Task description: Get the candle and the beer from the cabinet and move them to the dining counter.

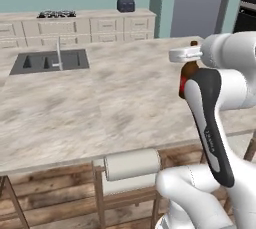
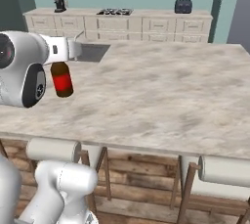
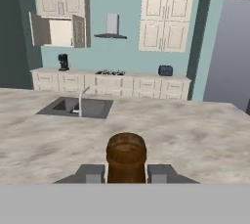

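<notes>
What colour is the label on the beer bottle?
Red, on the dark brown beer; the right base view shows it best.

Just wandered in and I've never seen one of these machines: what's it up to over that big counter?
The white robot arm holds a brown beer bottle by its neck, its jaws shut on either side of it, as the hand view shows. The bottle hangs upright just over the dining counter, the marbled island with the dark sink; whether it touches the top I can't tell. On the far wall, the cabinet stands with its doors open. I can't see a candle on the counter.
</notes>
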